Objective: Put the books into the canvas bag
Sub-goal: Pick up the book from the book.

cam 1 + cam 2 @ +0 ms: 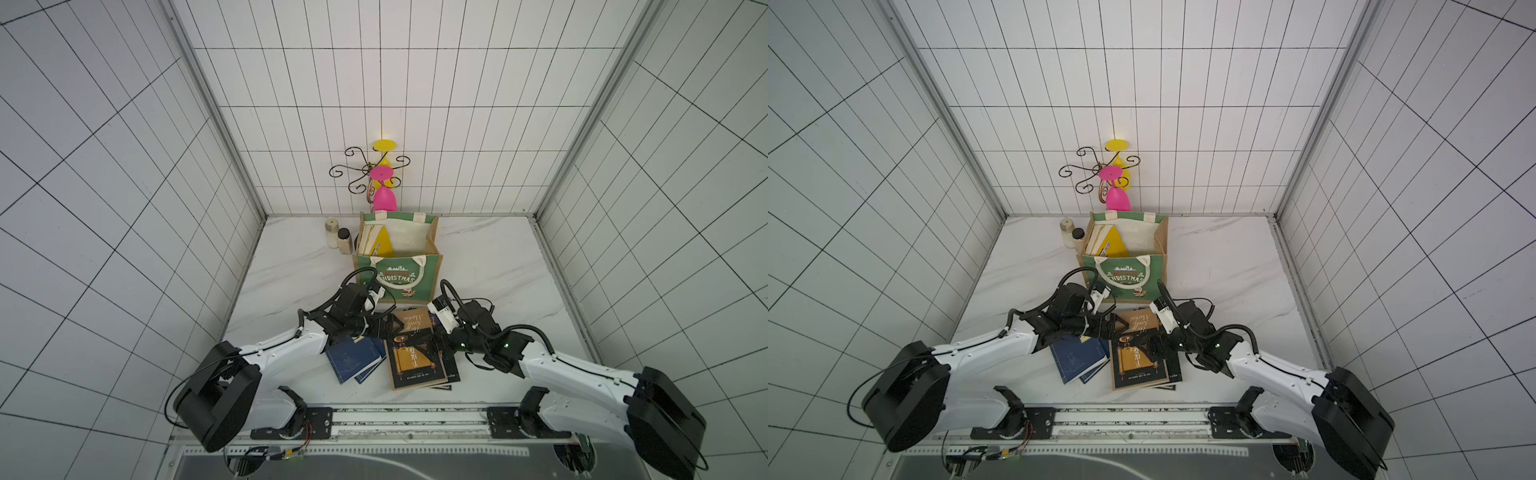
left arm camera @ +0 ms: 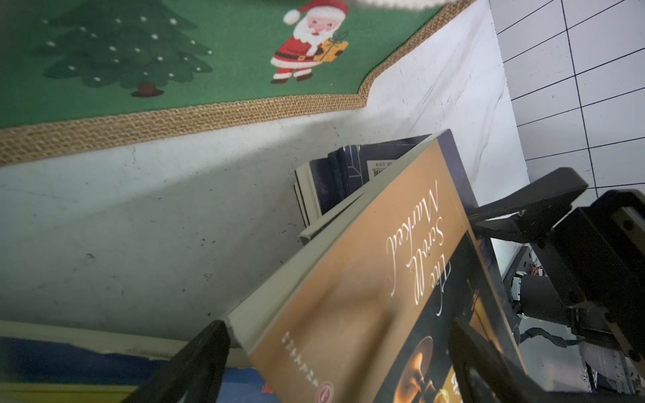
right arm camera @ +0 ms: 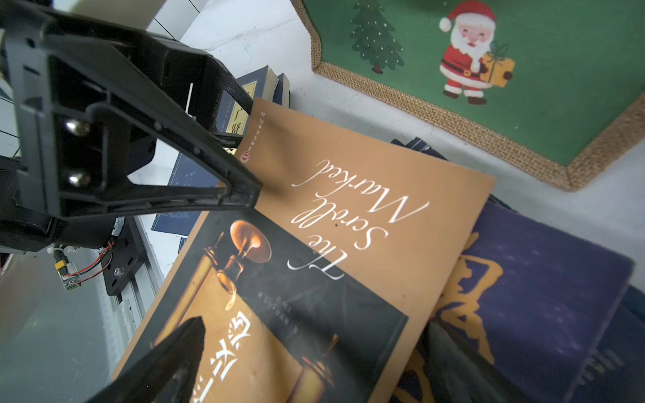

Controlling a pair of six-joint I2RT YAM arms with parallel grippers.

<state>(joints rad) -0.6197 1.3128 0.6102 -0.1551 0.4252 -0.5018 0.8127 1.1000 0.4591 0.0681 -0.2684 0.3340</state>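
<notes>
The canvas bag stands open-mouthed at the far middle, and a few books already lean against its left wall, so I judge the task partly done. Just near of it lies the loose pile, topped by a tan-and-black book whose far end is propped on the volumes beneath; navy books lie to its left. My left tool is spread, with jaws straddling that top book's left edge. My right tool is spread over its right side. Neither pinches anything; probably I'm set to lift it two-handed. The worktop is white marble-patterned, boxed in by white tiled walls.
</notes>
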